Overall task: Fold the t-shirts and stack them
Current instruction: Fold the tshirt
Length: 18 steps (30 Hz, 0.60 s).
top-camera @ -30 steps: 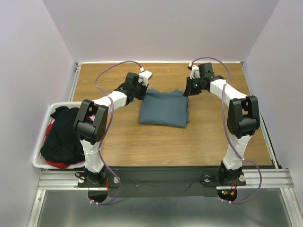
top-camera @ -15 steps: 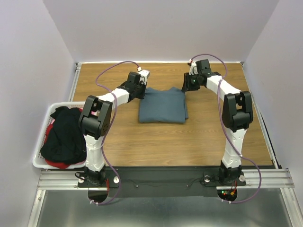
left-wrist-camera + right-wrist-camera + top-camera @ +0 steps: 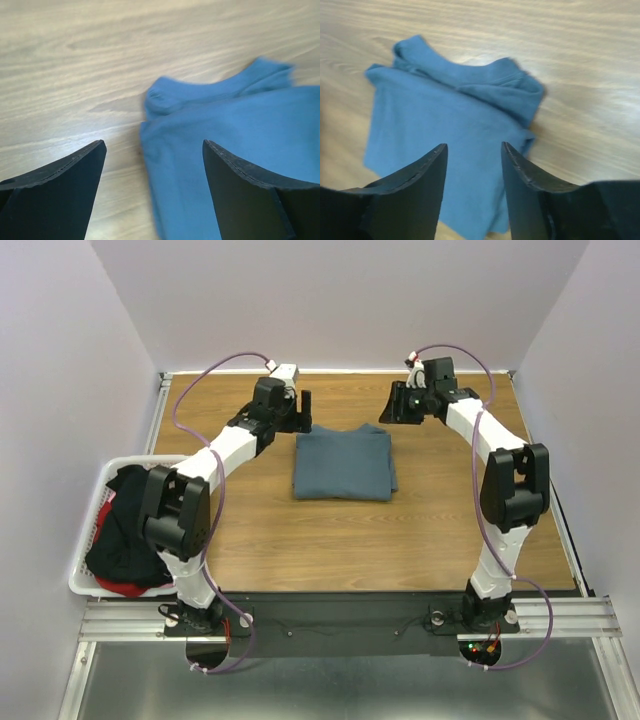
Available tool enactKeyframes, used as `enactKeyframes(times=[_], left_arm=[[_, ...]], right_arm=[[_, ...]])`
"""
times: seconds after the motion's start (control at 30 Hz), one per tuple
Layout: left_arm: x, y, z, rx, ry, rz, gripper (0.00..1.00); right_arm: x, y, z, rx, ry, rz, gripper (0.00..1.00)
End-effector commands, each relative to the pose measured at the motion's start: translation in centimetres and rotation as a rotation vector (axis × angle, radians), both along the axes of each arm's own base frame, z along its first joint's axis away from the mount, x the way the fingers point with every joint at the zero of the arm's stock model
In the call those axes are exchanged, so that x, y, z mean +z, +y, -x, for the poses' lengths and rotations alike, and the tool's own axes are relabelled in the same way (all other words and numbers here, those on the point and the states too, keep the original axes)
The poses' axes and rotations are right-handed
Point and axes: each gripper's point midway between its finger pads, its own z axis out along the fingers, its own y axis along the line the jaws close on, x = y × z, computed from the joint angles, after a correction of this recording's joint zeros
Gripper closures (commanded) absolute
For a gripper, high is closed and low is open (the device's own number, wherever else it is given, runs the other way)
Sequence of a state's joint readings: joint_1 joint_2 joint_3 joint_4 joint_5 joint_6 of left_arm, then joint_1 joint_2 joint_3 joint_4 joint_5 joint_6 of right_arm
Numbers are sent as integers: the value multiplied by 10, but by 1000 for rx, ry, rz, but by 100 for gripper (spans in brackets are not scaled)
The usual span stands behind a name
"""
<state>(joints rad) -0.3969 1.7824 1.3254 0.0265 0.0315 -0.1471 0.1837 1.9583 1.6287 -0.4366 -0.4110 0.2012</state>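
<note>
Nearest the arm bases, to the left of the folded slate-blue t-shirt (image 3: 343,465), a white plastic lattice basket (image 3: 88,518) holds a crumpled black t-shirt (image 3: 135,525) with a sliver of red-pink t-shirt (image 3: 120,588) under it, both unfolded. The slate-blue t-shirt itself lies mid-way across the smooth wood-grain tabletop (image 3: 400,540). It is soft matte knit folded to a flat near-square, with its collar and bunched layers at the far edge. Just beyond that edge, the left end effector (image 3: 154,145) hangs off the shirt's far-left corner with its wedge-shaped black fingers spread wide and empty. The right end effector (image 3: 474,146) hangs off the far-right corner, fingers parted less widely, with nothing between them.

The fold on this shirt looks nearly finished. The next move probably calls for the arms to keep working at the far corners of the slate-blue t-shirt.
</note>
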Motion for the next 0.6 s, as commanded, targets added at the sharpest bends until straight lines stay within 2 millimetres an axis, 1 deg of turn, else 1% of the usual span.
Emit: enactKeyframes(times=[0.0, 0.03, 0.07, 0.1, 0.13, 0.17, 0.2, 0.23, 0.27, 0.3, 0.33, 0.37, 0.4, 0.43, 0.47, 0.5, 0.53, 0.57], left_arm=[[31, -21, 15, -3, -37, 107, 16], [26, -30, 16, -26, -17, 125, 24], [22, -33, 15, -27, 0, 142, 27], [15, -38, 15, -36, 23, 149, 37], [4, -41, 11, -36, 46, 148, 41], [-2, -43, 9, -36, 59, 148, 44], [-13, -45, 4, -27, 82, 143, 57], [-21, -45, 2, -24, 96, 140, 60], [-28, -46, 0, -23, 109, 136, 63], [-35, -48, -2, -23, 126, 137, 68], [-47, -50, -7, -20, 147, 133, 69], [-53, -48, -10, -11, 158, 132, 70], [-64, -47, -15, 4, 178, 134, 70], [-68, -46, -18, 12, 186, 138, 71], [-71, -38, -24, 34, 193, 144, 72], [-79, -34, -26, 47, 210, 147, 73], [-83, -31, -28, 64, 221, 158, 73], [-85, -26, -30, 73, 228, 165, 73]], right_arm=[[16, 23, 7, 50, 21, -167, 49], [9, 30, 8, 75, 49, -197, 50], [6, 33, 8, 83, 64, -208, 52], [4, 35, 9, 98, 78, -225, 53], [-7, 38, 7, 105, 98, -228, 55], [-11, 39, 7, 113, 107, -232, 56], [-24, 41, 7, 128, 136, -240, 57], [-22, 41, 7, 134, 129, -241, 58], [-34, 41, 5, 135, 147, -237, 62], [-39, 42, 4, 141, 153, -235, 63], [-44, 41, 3, 143, 157, -231, 64], [-55, 39, -1, 140, 166, -222, 66], [-58, 36, -4, 132, 167, -220, 67], [-63, 34, -7, 127, 172, -220, 69], [-66, 31, -11, 122, 172, -220, 70], [-71, 29, -17, 117, 174, -221, 70], [-73, 20, -22, 98, 173, -223, 70], [-75, 15, -26, 86, 174, -225, 70]])
